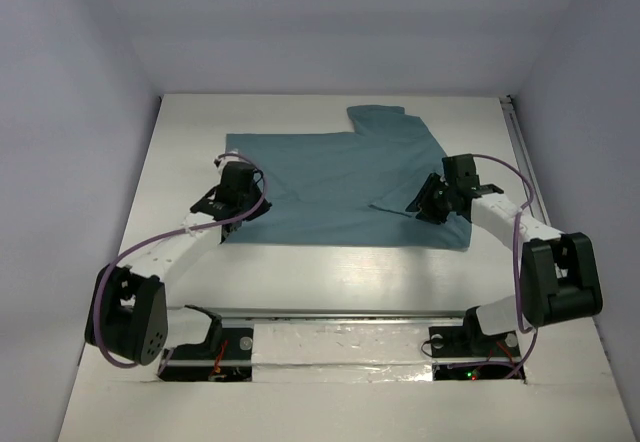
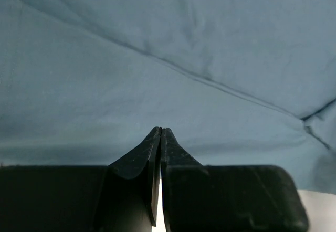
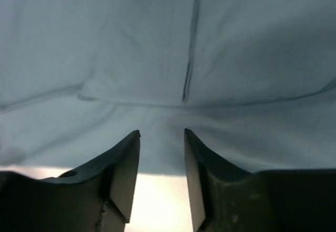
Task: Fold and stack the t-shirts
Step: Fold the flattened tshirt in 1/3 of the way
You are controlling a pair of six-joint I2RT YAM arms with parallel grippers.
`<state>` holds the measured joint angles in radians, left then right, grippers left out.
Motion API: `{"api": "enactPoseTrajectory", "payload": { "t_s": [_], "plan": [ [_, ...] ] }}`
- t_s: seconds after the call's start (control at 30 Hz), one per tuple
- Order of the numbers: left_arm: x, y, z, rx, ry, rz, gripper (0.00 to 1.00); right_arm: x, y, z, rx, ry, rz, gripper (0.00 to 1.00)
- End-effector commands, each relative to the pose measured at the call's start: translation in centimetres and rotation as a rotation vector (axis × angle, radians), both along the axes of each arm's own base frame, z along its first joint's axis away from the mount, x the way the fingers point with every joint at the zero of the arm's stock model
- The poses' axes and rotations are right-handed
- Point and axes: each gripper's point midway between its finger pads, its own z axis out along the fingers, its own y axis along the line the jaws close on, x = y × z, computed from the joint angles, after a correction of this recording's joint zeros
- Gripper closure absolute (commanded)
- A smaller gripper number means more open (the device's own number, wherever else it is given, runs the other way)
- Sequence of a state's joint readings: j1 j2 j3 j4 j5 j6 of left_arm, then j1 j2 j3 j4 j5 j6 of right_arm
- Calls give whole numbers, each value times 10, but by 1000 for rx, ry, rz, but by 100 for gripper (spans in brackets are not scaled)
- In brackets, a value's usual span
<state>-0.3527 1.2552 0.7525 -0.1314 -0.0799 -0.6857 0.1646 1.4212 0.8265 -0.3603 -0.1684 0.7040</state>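
The teal-blue t-shirt lies flat on the white table, with one sleeve sticking out at the far side and a folded flap near its right edge. My left gripper is at the shirt's left edge. In the left wrist view its fingers are pressed together over the cloth, and I see no cloth between them. My right gripper is at the shirt's near right part. In the right wrist view it is open, with the cloth edge just beyond the tips.
Pale walls enclose the table on three sides. A thin rail runs along the right edge. A metal bar crosses the near edge by the arm bases.
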Motion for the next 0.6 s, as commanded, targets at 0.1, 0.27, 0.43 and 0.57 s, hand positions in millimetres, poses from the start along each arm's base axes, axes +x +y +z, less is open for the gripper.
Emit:
{"api": "enactPoseTrajectory", "payload": {
  "t_s": [0.1, 0.27, 0.43, 0.57],
  "plan": [
    [3, 9, -20, 40, -5, 44, 100, 22, 5, -4, -19, -58, -18, 55],
    [4, 23, -33, 122, 18, 72, 100, 27, 4, -13, -28, -53, -27, 67],
    [-1, 31, -48, 172, 60, 85, 100, 33, 5, -20, -38, -37, -22, 73],
    [-5, 31, -51, 161, 61, 84, 100, 32, 0, -25, -61, -14, -43, 69]
  ]
}}
